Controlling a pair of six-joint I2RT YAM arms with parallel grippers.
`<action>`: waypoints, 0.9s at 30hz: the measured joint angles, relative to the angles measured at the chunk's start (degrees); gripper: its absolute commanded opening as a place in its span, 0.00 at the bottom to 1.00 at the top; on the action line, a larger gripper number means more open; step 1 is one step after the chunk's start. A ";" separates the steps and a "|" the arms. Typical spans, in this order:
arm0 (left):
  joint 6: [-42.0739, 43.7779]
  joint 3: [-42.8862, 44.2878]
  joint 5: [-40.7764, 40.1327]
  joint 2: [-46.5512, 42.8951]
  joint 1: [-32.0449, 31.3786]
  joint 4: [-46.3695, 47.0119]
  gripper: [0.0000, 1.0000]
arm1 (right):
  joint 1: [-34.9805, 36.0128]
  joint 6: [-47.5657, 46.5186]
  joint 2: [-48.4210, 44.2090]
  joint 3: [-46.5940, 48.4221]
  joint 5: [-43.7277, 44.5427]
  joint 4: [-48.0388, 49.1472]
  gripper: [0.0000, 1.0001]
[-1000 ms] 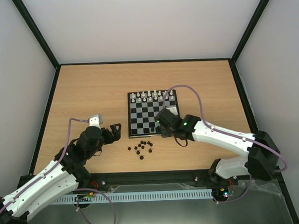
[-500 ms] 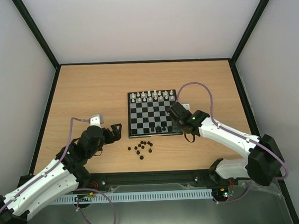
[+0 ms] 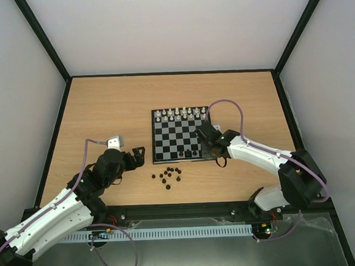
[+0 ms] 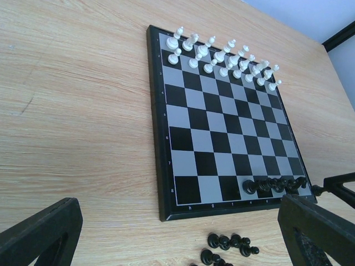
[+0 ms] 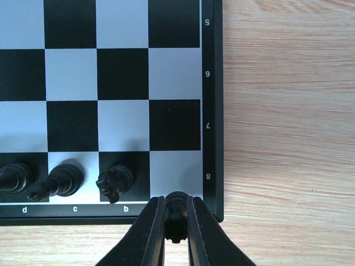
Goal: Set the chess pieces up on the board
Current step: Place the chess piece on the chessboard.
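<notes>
Pinching a tiny black notch-topped chess piece (image 5: 177, 216) in the right gripper (image 5: 176, 204), fingers pressed in on both its flanks, presumably to carry it to the vacant pale corner square marked a8, just ahead. Seen end-on from the wrist, so probably held upright, long axis vertical and base down toward the board; a rook, by its top. Hanging over the near border of the small square chessboard of black and silvery-grey checks (image 5: 212, 111), at its right-hand corner. Next along that rank, in files b, c and d, three more black pieces (image 5: 113, 182) already standing, which fits a back row being filled toward the corner. Across the board, two ranks of small white pieces (image 3: 179, 114). Further out on the pale wooden desk (image 3: 105, 106), a loose cluster of black pieces (image 3: 167, 176) lying just off the board's near edge, not yet placed. Off to the left, the left gripper (image 3: 134, 154) spread wide, holding nothing, beside the board and probably parked there to keep clear.
</notes>
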 measured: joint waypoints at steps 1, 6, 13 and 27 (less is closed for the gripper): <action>0.07 0.00 -0.02 0.11 0.00 0.02 0.99 | -0.04 -0.15 0.39 0.00 -0.13 0.22 0.12; 0.33 0.00 -0.02 0.17 0.00 0.35 1.00 | -0.48 -0.59 1.90 0.00 -0.35 1.38 0.12; 0.66 0.00 -0.02 0.17 0.00 0.39 1.00 | -1.44 -1.49 3.17 0.00 -0.79 2.51 0.12; 0.76 0.00 -0.02 0.59 0.00 0.46 1.00 | -1.70 -1.97 3.80 0.00 -1.66 3.26 0.33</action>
